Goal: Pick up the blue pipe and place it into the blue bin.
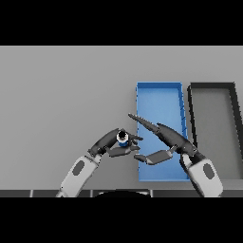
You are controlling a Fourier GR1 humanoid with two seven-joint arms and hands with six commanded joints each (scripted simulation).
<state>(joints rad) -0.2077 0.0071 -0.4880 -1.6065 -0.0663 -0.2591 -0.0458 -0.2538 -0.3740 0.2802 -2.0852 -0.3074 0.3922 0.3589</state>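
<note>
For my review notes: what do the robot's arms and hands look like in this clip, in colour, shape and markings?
Both forearms are white, rounded shells, each with a dark grey oval inset on top and a dark wrist section. The left hand and right hand are dark grey to black, with slim, segmented fingers and a thumb. No cables, sleeves or lettering are visible.

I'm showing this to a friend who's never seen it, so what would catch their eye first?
Probably the bright blue bin right of centre on the grey table, beside a dark bin at the far right. Next, the left hand, its fingers curled around a small blue pipe just left of the blue bin. The right hand reaches over that bin, fingers straight.
</note>
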